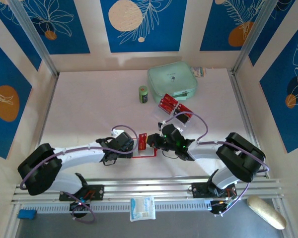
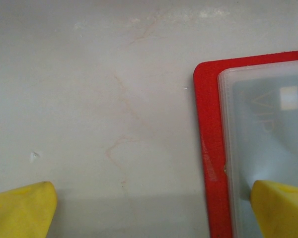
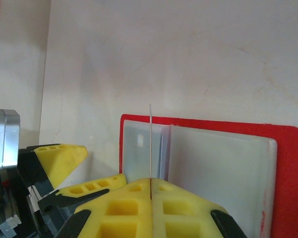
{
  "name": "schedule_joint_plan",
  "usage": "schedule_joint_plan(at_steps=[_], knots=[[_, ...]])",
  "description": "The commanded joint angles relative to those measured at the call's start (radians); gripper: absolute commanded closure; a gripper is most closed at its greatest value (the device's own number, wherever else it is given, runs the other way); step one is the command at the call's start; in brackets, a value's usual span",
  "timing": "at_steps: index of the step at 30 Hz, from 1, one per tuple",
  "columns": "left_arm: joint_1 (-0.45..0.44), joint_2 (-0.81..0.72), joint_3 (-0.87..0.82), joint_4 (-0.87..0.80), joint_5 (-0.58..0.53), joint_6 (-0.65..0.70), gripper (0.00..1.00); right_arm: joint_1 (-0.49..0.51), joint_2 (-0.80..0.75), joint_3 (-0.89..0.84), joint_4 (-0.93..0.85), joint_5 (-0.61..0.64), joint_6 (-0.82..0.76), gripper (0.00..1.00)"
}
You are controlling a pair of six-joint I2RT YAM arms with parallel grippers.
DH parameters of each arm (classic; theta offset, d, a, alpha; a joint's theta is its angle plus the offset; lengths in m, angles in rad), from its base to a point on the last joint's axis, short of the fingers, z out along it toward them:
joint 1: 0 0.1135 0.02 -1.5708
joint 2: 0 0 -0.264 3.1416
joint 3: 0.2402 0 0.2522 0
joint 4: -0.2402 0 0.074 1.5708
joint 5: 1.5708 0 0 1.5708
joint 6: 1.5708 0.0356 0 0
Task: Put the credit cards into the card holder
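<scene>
Left gripper (image 2: 151, 197) wide open, holding nothing; one finger (image 2: 280, 210) on the holder (image 2: 208, 148) pocket. Holder lies open on the table (image 2: 89, 99) between the grippers. Right gripper (image 3: 150, 182) clamped on a card (image 3: 150, 141), upright and edge-on over the pockets. Other cards (image 1: 173, 105) lie beside the pouch (image 1: 172, 82).

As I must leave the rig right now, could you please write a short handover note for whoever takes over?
Left gripper: open, one finger resting on the open holder.
Right gripper: shut on a card, held edge-on above the holder's pockets.
Done: a pocketed card seems to show through the plastic.
Left: seat the held card, then fetch the red cards by the pouch.
</scene>
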State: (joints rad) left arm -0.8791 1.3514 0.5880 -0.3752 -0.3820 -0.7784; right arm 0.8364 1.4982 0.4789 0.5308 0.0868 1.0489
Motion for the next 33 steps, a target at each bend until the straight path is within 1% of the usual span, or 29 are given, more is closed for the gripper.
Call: schedule_joint_plan(at_steps=[1,21,33], knots=[[0.006,0.009,-0.034,-0.051,-0.008,-0.006,0.00,0.010,0.019,-0.016,0.045,0.036,0.016,1.00],[0.006,0.009,-0.036,-0.045,-0.004,-0.009,0.00,0.013,0.057,-0.063,0.104,0.050,0.037,1.00],[0.007,0.008,-0.043,-0.036,-0.001,-0.012,0.00,0.026,0.080,-0.054,0.106,0.022,0.042,1.00]])
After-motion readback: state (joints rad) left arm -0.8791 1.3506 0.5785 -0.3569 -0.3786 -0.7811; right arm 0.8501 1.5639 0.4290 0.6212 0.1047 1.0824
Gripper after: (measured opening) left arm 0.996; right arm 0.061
